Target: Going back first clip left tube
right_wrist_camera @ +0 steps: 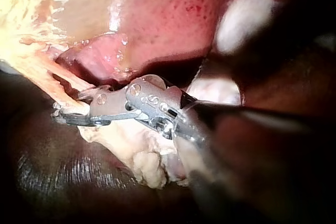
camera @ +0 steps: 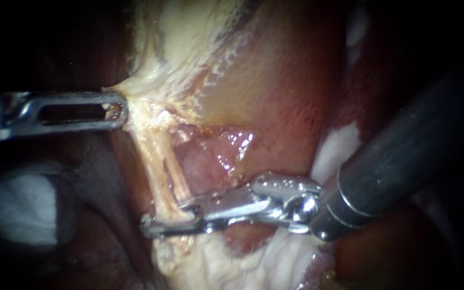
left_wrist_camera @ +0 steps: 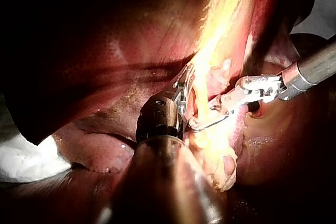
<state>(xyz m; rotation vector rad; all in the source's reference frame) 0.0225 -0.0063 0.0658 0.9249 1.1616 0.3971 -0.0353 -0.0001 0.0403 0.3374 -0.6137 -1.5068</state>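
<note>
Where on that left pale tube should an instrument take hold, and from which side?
Probably its bare middle stretch. The left tube runs taut and steep from the tissue that the left instrument holds with shut jaws down to the right instrument. Come from the right, crossing it squarely; mind the second tube close beside it.

Shaft of left tool (camera: 115, 111) cut off

2 instruments, left instrument (camera: 115, 110) and right instrument (camera: 170, 223), 2 tubes (camera: 154, 172), 1 gallbladder (camera: 178, 43), 1 liver (camera: 285, 107)

Liver (camera: 296, 107) close behind left tube (camera: 154, 172)
</note>
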